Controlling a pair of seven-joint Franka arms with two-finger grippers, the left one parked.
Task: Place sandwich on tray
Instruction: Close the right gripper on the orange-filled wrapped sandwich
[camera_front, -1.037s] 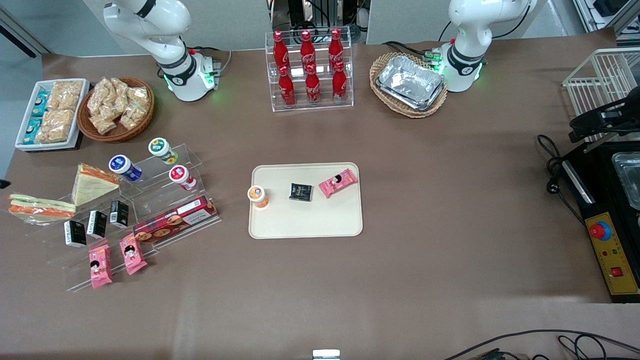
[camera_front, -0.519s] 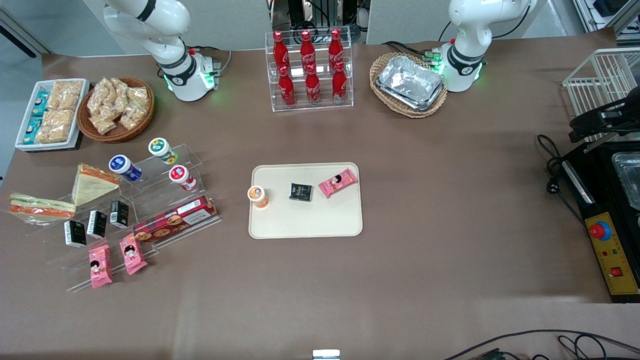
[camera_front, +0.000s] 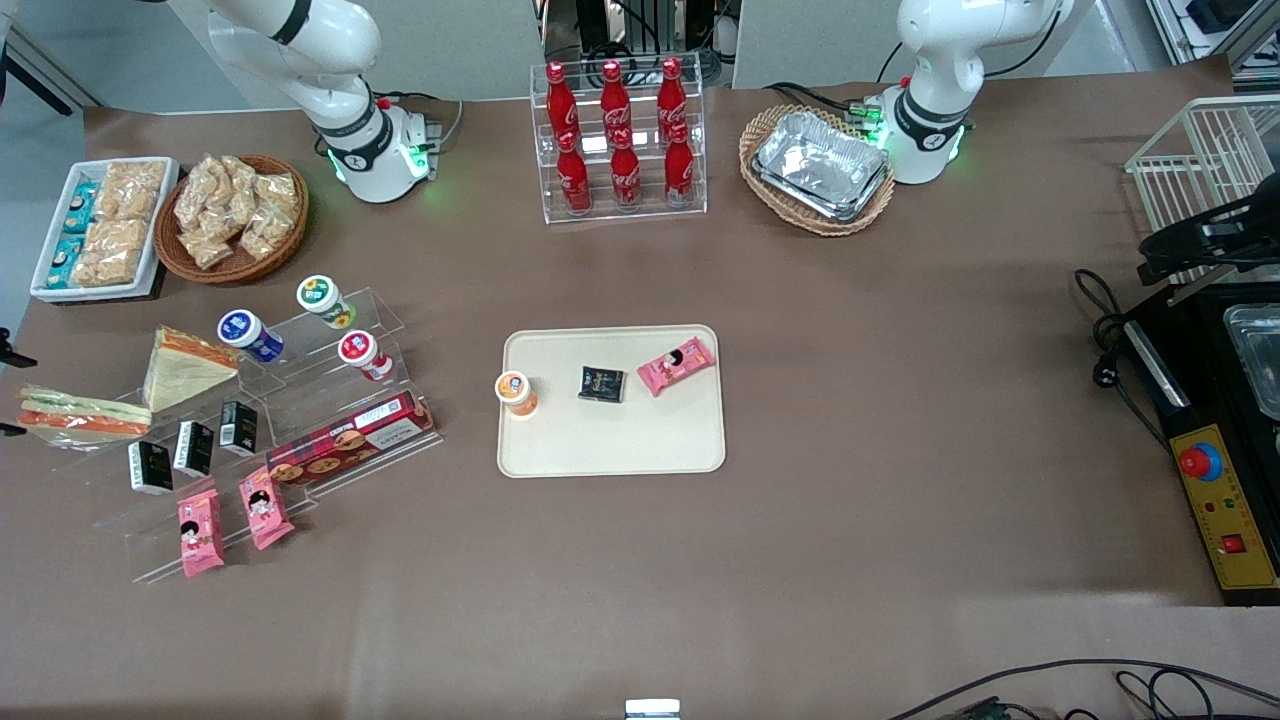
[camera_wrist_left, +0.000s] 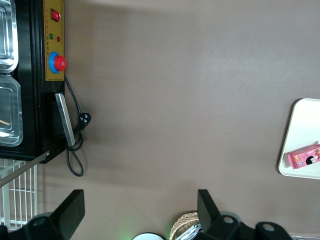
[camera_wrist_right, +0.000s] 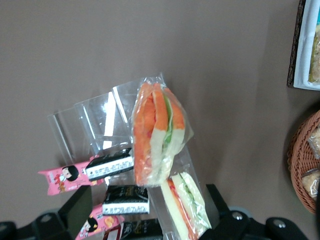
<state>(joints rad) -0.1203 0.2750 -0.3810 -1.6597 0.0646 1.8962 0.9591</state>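
The sandwich (camera_front: 80, 415), a clear-wrapped wedge with orange, white and green stripes, lies on the clear acrylic stand (camera_front: 300, 400) at the working arm's end of the table. In the right wrist view the sandwich (camera_wrist_right: 157, 132) is below my gripper (camera_wrist_right: 147, 212), which hangs above the stand, open and holding nothing. Only dark bits of the gripper show at the front view's edge, beside the sandwich. The cream tray (camera_front: 610, 445) lies flat mid-table, well apart from the sandwich, holding an orange-lidded cup (camera_front: 516, 391), a black packet (camera_front: 602, 384) and a pink packet (camera_front: 677, 365).
A second sandwich (camera_front: 185, 368) with a broad beige face sits beside the first. The stand also carries black boxes (camera_front: 195, 447), pink packets (camera_front: 200, 530), a biscuit box (camera_front: 350, 440) and small lidded cups (camera_front: 250, 335). A snack basket (camera_front: 235, 220) and a white snack tray (camera_front: 100, 225) lie farther back.
Dark parts of my gripper have come into the front view's edge beside the sandwich. Nothing on the table has moved.
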